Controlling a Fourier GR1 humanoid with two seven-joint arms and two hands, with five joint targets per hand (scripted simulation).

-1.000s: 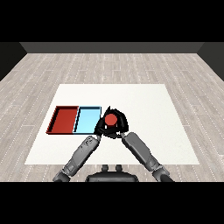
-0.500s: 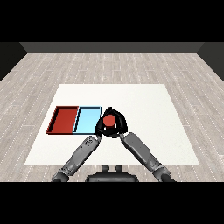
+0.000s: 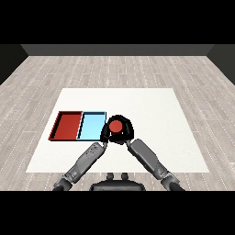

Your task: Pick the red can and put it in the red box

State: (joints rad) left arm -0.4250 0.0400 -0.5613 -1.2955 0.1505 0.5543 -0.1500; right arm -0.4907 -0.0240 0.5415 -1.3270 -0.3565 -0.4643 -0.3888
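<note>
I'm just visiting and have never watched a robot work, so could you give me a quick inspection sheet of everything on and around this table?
Surface: white table, rectangular.
Job's things: red can held just right of the trays; red tray at far left, nothing in it; light blue tray alongside it, between red tray and can.
Clutter: nothing seen.
Hands: right hand curled round the can; left hand close against the can's left side, its fingers not clear.
Cables: nothing seen.
Surroundings: grey plank floor, dark wall behind.
</note>
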